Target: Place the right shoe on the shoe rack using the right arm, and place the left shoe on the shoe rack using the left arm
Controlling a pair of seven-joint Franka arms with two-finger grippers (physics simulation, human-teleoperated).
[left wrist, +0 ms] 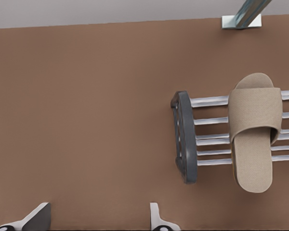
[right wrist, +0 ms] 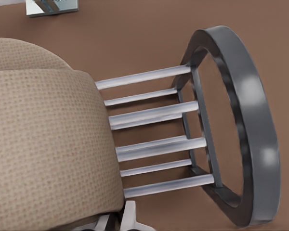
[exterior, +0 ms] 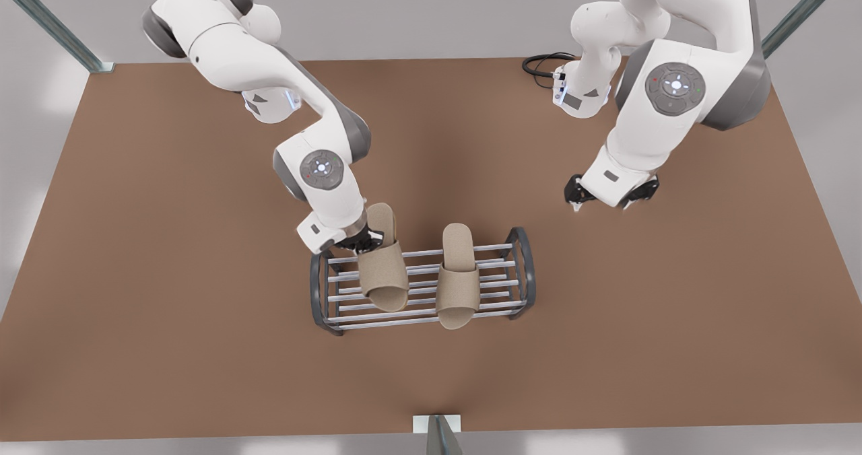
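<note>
Beige right shoe point(exterior: 382, 266) seems clamped at its heel side by the right gripper point(exterior: 360, 239), though the contact is half hidden. It hangs over the shoe rack point(exterior: 522, 266) near one end frame, its long axis across the bars and toe tilted down. The left shoe point(exterior: 459, 280), a matching woven slipper, already lies across the rack's top bars. The left gripper point(exterior: 609, 199) waits well apart from the rack, fingers spread.

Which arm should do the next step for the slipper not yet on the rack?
Right. The right gripper holds the beige woven slipper over the silver-barred shoe rack. The left gripper hangs open aside, and the other beige slipper is already racked.
</note>
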